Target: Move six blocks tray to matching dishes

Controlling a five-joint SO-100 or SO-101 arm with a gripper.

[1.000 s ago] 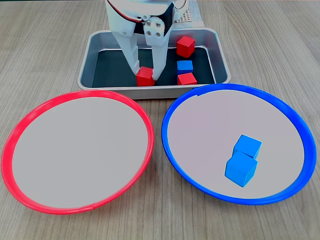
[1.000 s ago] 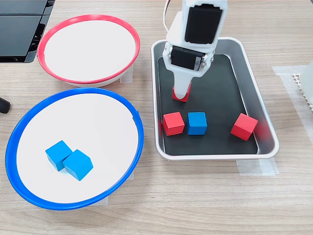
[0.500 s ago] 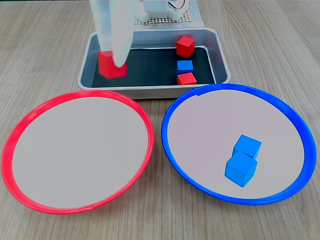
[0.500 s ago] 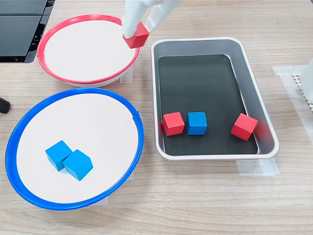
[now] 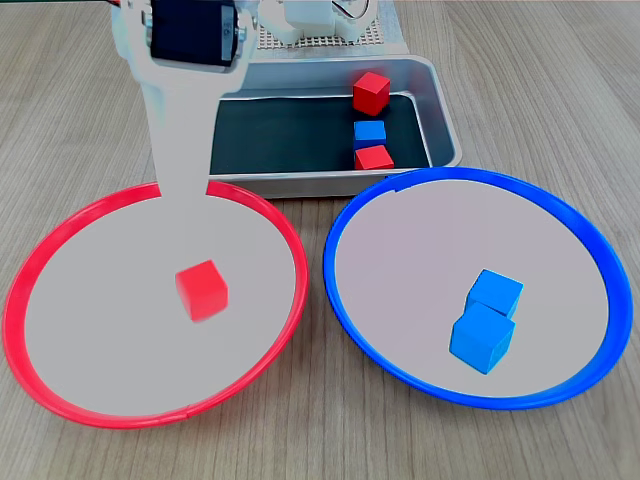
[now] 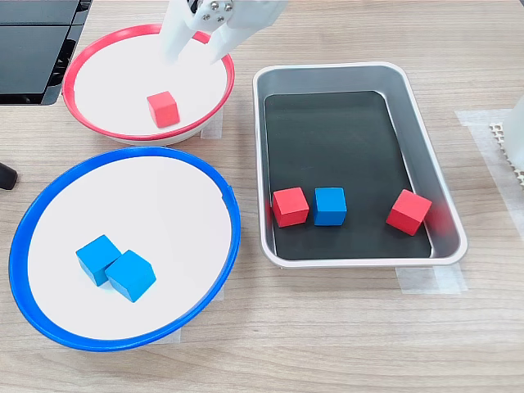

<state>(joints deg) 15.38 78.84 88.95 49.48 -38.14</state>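
Observation:
A red block (image 5: 201, 290) (image 6: 163, 108) sits in the red-rimmed dish (image 5: 110, 330) (image 6: 115, 70). My gripper (image 5: 185, 188) (image 6: 195, 51) hangs open over that dish's tray-side edge, clear of the block and with nothing between its fingers. Two blue blocks (image 5: 496, 293) (image 5: 482, 338) lie touching in the blue-rimmed dish (image 5: 400, 260) (image 6: 164, 213); in the other fixed view they are blue blocks (image 6: 99, 259) (image 6: 131, 275). The silver tray (image 5: 440, 100) (image 6: 427, 164) holds two red blocks (image 6: 290, 206) (image 6: 408, 211) and one blue block (image 6: 330, 205).
The two dishes stand side by side next to the tray on a wooden table. A black slab (image 6: 37, 41) lies beyond the red dish. A white perforated part (image 6: 512, 139) is at the right edge. The arm's base (image 5: 320, 25) stands behind the tray.
The gripper carried a red block out of the tray to the red-rimmed dish and opened. The block now lies in that dish.

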